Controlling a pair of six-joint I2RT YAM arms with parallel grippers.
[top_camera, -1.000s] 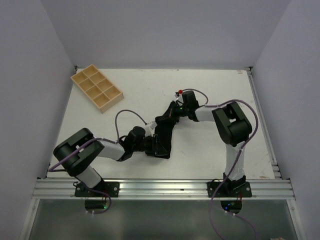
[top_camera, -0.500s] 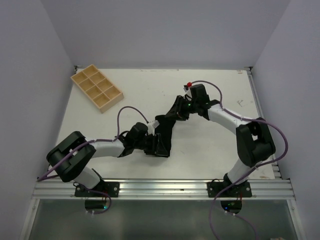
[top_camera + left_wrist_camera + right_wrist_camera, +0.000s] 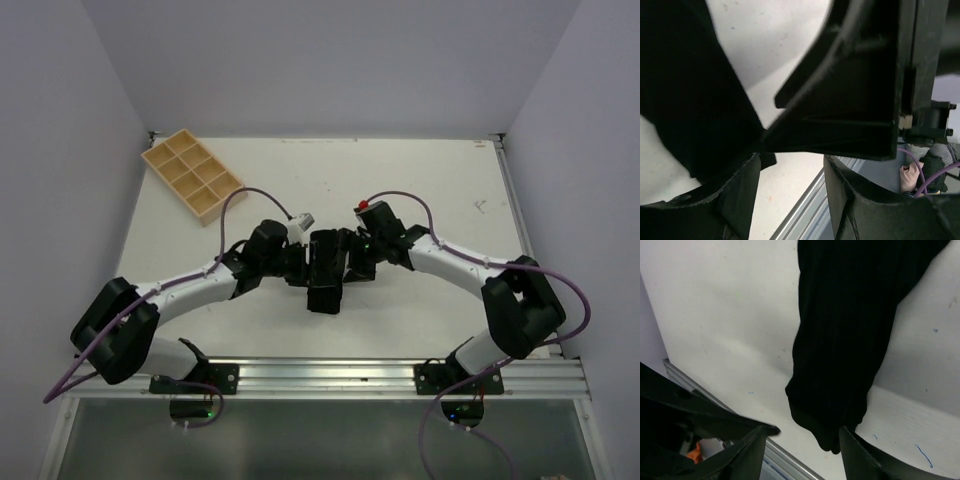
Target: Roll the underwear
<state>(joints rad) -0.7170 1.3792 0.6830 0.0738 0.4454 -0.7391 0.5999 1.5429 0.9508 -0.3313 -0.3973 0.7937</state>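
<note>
The underwear (image 3: 326, 285) is a narrow black fabric bundle lying on the white table (image 3: 420, 190), its long side running front to back. My left gripper (image 3: 300, 264) is at its left side and my right gripper (image 3: 352, 262) at its right, both raised above the table and close to it. In the left wrist view the left gripper (image 3: 792, 157) stands open with only table showing between its fingers; the underwear (image 3: 685, 100) is off to the upper left. In the right wrist view the right gripper (image 3: 802, 430) is open, and the rounded end of the underwear (image 3: 840, 340) reaches down beside its right finger (image 3: 865, 460).
A wooden tray (image 3: 193, 176) with several compartments sits at the back left corner. An aluminium rail (image 3: 330, 375) runs along the near table edge. Grey walls close in the left, right and back. Purple cables (image 3: 255, 195) loop over both arms.
Both grippers have opened and let go of the underwear. The right arm swung forward and the left one back, so both now flank the underwear, which went from a stretched diagonal to a short straight bundle.
</note>
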